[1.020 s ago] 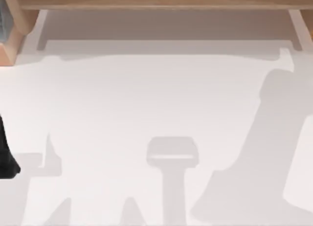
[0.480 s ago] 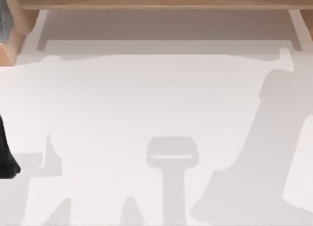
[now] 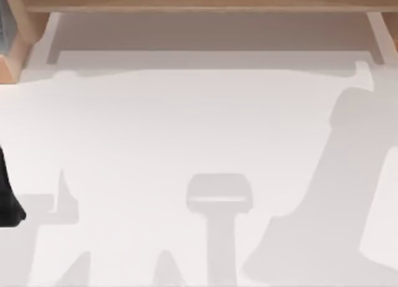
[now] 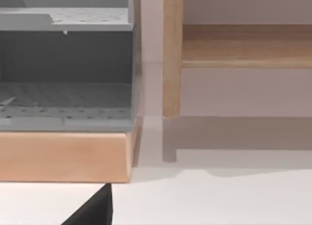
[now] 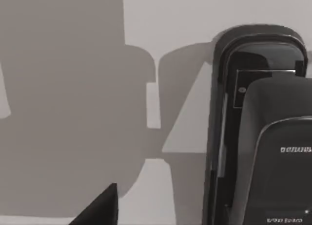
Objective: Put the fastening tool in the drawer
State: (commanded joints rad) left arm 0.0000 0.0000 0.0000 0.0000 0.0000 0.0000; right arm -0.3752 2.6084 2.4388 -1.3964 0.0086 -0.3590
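Nearest, at the lower edge of the left wrist view, a dark wedge of the left gripper (image 4: 95, 213) sits over the white table (image 4: 219, 200). Open or closed: cannot tell. Just past it stands a wooden-framed unit (image 4: 63, 157) at the frame's left, with grey perforated shelves (image 4: 63, 101) inside. A wooden post (image 4: 172, 54) stands upright right of centre, and a wooden shelf board (image 4: 246, 45) runs behind it at upper right. In the right wrist view a dark wedge of the right gripper (image 5: 100, 210) shows at bottom, state likewise cannot tell, beside the black fastening tool (image 5: 258, 137) at the frame's right. From above, the left arm (image 3: 7, 203) is at the left edge, grey shadows cross the table, and a wooden frame (image 3: 199, 0) spans the top. Position of the fastening tool: at the right of the right wrist view.
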